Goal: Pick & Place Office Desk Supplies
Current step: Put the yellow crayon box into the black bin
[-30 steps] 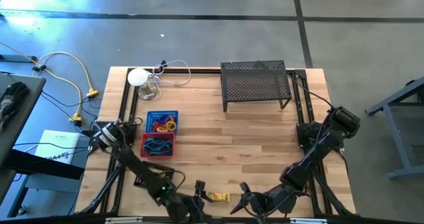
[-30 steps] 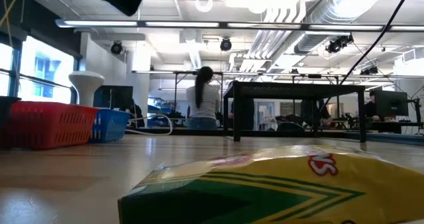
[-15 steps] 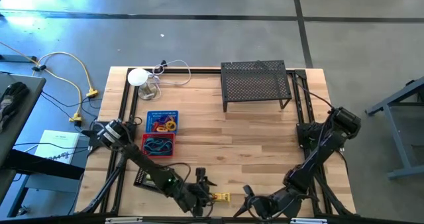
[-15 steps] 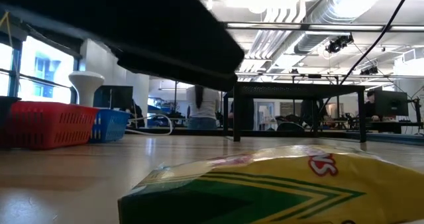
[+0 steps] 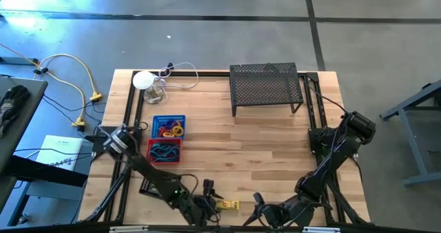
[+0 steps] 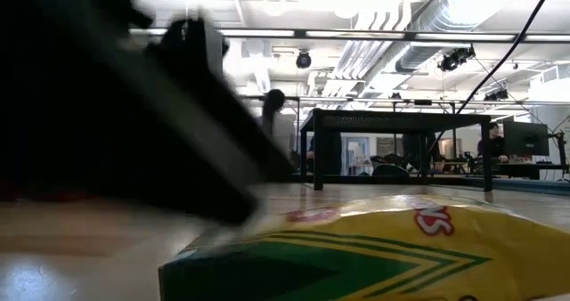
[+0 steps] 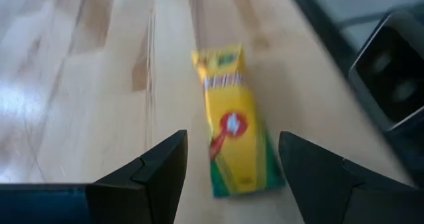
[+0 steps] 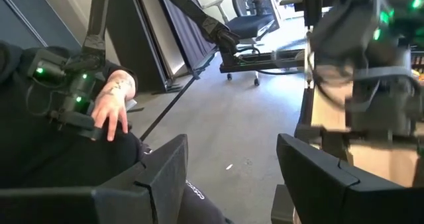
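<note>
A yellow and green crayon box (image 5: 228, 205) lies flat on the wood near the table's near edge; it fills the front of the low view (image 6: 356, 248). My left gripper (image 5: 209, 191) is open just left of it and low over the table. In the left wrist view the box (image 7: 233, 128) lies ahead, between the lines of the two open fingers (image 7: 232, 168), apart from both. My right gripper (image 5: 260, 207) waits open at the near edge, right of the box. Red and orange rings fill a blue basket (image 5: 169, 127); black and blue loops fill a red one (image 5: 164, 151). No yellow-and-white tubes show.
A black mesh shelf (image 5: 266, 87) stands at the far right, and a white round device with a cable (image 5: 143, 80) at the far left. Bare wood lies between the baskets and the shelf. The right wrist view looks off the table at a seated person's hand (image 8: 112, 111).
My left arm has swung from the near edge toward the crayon box and come down close to the table. In the low view it has dropped from the top corner to cover the left half, hiding the baskets. The box has not moved.
</note>
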